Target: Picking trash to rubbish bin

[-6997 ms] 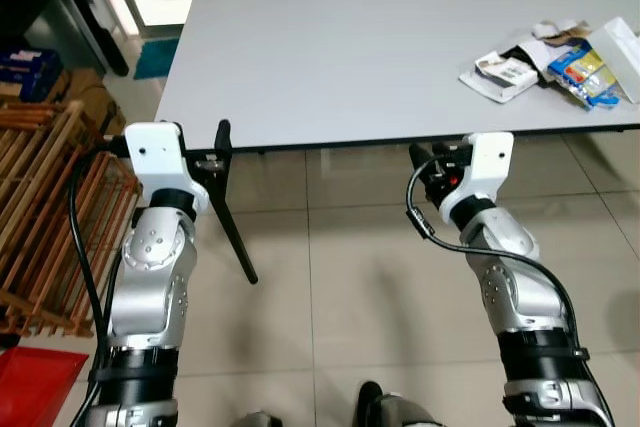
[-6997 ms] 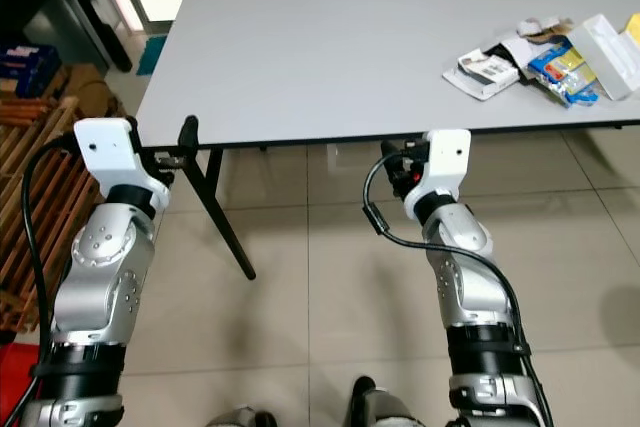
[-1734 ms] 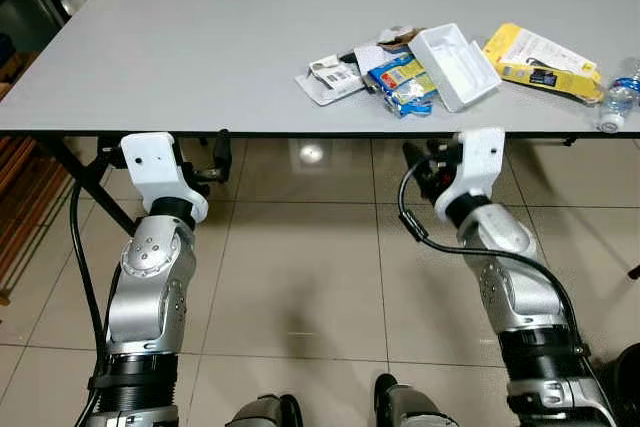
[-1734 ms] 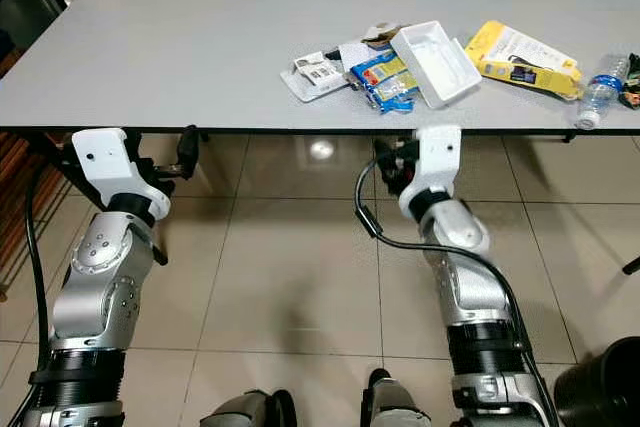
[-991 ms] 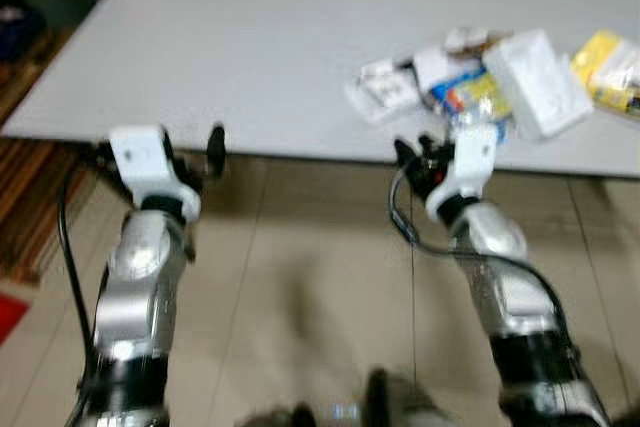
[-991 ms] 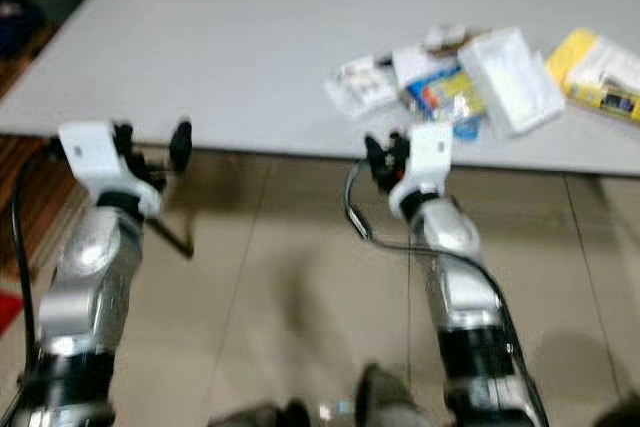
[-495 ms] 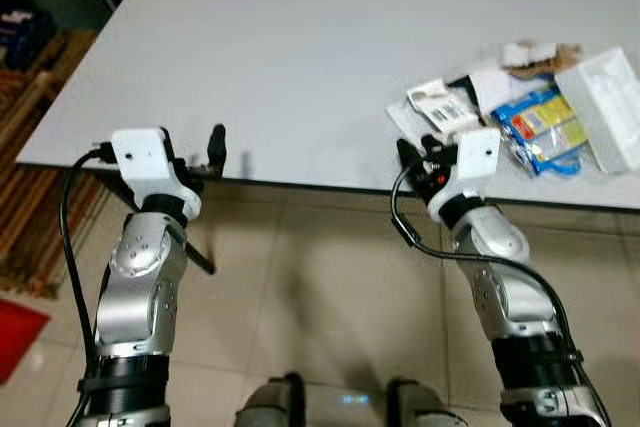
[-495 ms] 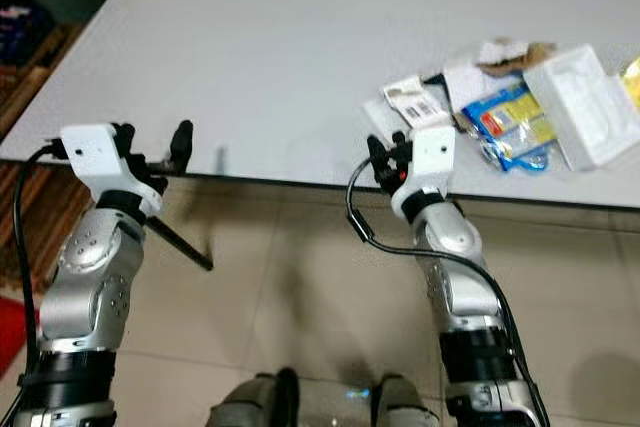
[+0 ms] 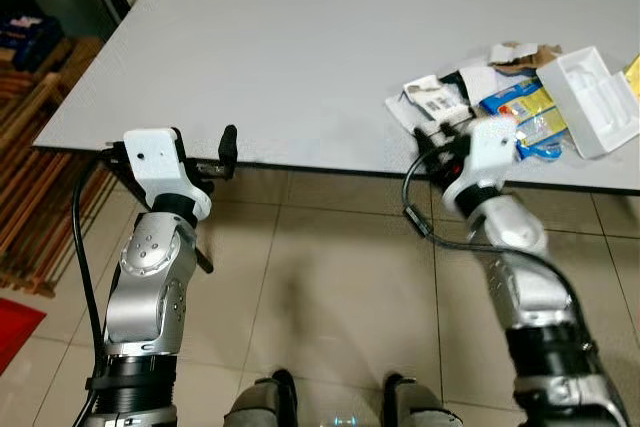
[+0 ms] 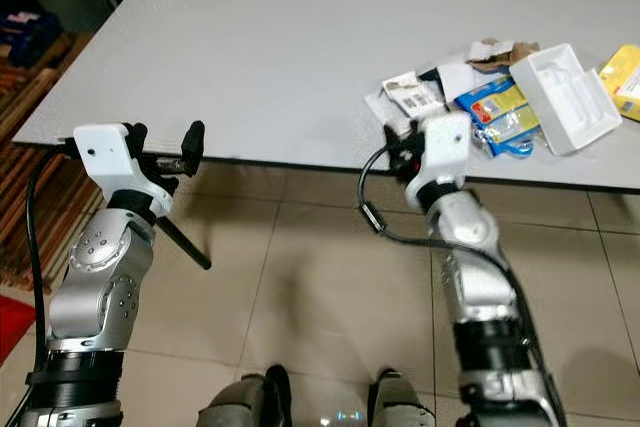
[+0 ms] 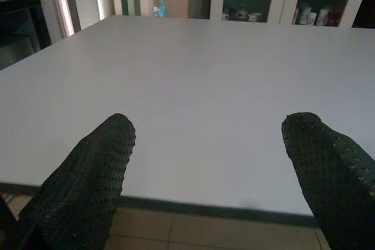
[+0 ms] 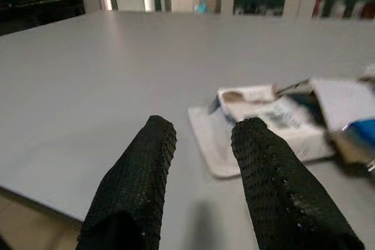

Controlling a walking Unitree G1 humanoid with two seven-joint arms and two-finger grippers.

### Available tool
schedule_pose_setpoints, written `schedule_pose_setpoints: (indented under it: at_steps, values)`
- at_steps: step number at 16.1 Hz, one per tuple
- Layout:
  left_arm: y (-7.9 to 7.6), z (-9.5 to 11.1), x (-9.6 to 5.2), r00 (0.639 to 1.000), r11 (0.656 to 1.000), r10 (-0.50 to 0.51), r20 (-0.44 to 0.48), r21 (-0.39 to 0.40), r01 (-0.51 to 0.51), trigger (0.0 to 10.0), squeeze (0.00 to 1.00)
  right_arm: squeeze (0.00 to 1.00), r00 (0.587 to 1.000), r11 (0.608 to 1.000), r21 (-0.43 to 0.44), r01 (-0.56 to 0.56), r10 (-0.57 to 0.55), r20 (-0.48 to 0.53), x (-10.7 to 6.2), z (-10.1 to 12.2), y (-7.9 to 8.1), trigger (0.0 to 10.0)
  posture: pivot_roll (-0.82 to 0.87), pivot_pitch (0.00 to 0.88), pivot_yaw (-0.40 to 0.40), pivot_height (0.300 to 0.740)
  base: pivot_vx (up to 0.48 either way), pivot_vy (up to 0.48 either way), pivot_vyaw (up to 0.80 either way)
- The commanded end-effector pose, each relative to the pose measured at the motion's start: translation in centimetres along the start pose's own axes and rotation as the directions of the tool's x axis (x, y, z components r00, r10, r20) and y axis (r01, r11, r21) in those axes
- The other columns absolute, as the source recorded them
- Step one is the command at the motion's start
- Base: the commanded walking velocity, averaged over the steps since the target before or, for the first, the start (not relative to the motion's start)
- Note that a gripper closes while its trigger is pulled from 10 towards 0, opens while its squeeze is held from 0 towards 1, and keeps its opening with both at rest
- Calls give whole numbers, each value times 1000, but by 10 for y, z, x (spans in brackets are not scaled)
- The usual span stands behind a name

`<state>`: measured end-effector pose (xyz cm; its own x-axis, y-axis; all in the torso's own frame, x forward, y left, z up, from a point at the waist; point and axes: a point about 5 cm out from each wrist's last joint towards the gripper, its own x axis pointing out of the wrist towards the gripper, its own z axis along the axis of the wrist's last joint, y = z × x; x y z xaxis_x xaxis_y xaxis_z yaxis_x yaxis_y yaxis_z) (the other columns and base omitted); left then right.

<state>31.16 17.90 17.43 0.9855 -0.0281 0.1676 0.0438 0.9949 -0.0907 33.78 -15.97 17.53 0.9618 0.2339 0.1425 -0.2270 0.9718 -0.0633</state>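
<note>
Trash pile [image 9: 520,97] lies near the grey worktop [image 9: 300,47] front edge: wrappers, a white plastic tray [image 9: 597,99]. The right gripper [image 12: 202,144], fingers slightly parted, faces the nearest flat packet [image 12: 263,118], probably light and flimsy; pinch its near edge. Left gripper [image 11: 208,150] hangs wide open.

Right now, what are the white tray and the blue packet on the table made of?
The white tray looks like thin moulded plastic or foam: matte white, with pressed-in compartments. The blue packet looks like glossy plastic film, since it is crinkled, shiny and printed in blue and yellow. Neither can be told for certain from here. Both lie on the smooth grey table.
</note>
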Motion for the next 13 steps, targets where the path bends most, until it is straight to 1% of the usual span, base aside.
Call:
schedule_pose_setpoints:
  at_steps: [1, 2, 3, 4, 5, 6, 8, 13]
  values:
    - [5, 0, -3, 1000, 1000, 17, -4, 7, -17, 10000, 0, 98, 1000, 1000, -19, 9, -9, 3, 3, 1, -2, 10000, -127, 212, 81, 740, 0, 0, 0]
    - [5, -1, -4, 1000, 1000, 20, -7, 6, -19, 10000, 0, 627, 1000, 1000, -19, 11, -11, 5, 4, 2, -4, 10000, -127, 212, 81, 740, 0, 0, 0]
    - [4, -1, -4, 1000, 1000, 19, -11, 3, -19, 10000, 0, 663, 1000, 1000, -25, 9, -9, 6, 4, 3, -5, 10000, -127, 214, 78, 740, 0, 0, 0]
    - [3, -3, -5, 1000, 1000, 21, -21, -17, -21, 10000, 0, 133, 1000, 999, -33, 8, -8, 4, 4, 2, -6, 10000, -127, 214, 78, 740, 0, 0, 0]
    - [3, -4, -5, 1000, 1000, 21, -21, -16, -21, 10000, 0, 0, 1000, 1000, -24, 5, -5, -4, 4, 1, -5, 10000, -129, 218, 75, 740, 0, 0, 0]
    - [2, -4, -6, 1000, 1000, 22, -19, -18, -23, 10000, 0, 0, 1000, 1000, -27, 2, -3, -10, 4, 0, -3, 10000, -129, 218, 75, 740, 0, 0, 0]
    - [2, -3, -6, 1000, 1000, 22, -19, -19, -23, 10000, 0, 0, 1000, 1000, -14, 2, -2, -19, 4, -2, -1, 10000, -129, 218, 75, 740, 0, 0, -800]
    - [2, -2, -5, 1000, 999, 25, -14, -22, -25, 10000, 0, 0, 1000, 1000, -20, 4, -5, -11, 3, -2, -3, 10000, -133, 218, 76, 740, 0, 0, -783]
